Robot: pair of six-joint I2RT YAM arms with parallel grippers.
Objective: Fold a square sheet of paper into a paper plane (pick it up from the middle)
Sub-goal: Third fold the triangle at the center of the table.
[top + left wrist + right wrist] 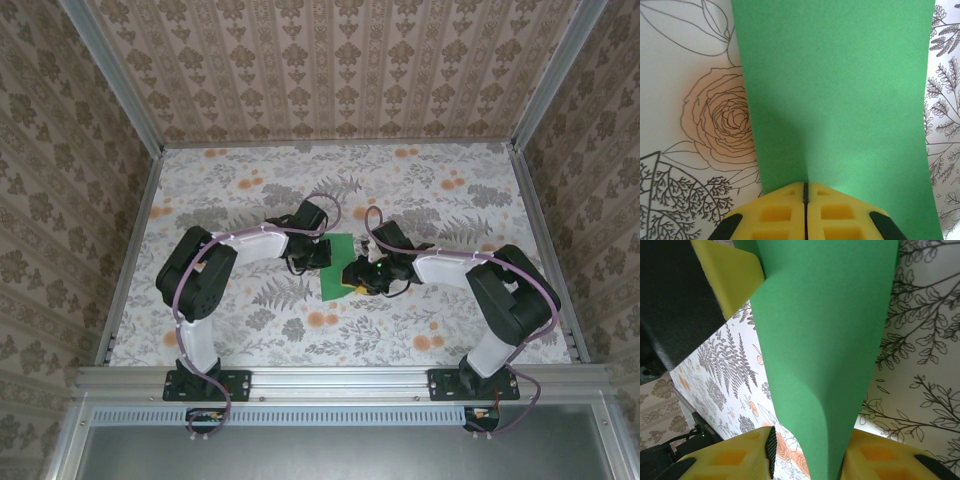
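The square sheet of paper (337, 270) is bright green and sits between my two grippers at the middle of the table. My left gripper (320, 256) holds its left edge. In the left wrist view the yellow jaws (805, 187) are pressed together, and a crease in the paper (840, 100) runs up from their tip. My right gripper (357, 276) meets the near edge. In the right wrist view the paper (825, 330) runs down between the parted fingers (809, 445). It lies against the right finger, with a gap to the left finger. The left gripper's yellow pad (732, 270) shows at the top left.
The table (430, 190) has a flower-and-fern patterned cover. Patterned walls with aluminium frame posts close it in on three sides. Both arm bases sit on the near rail (340, 380).
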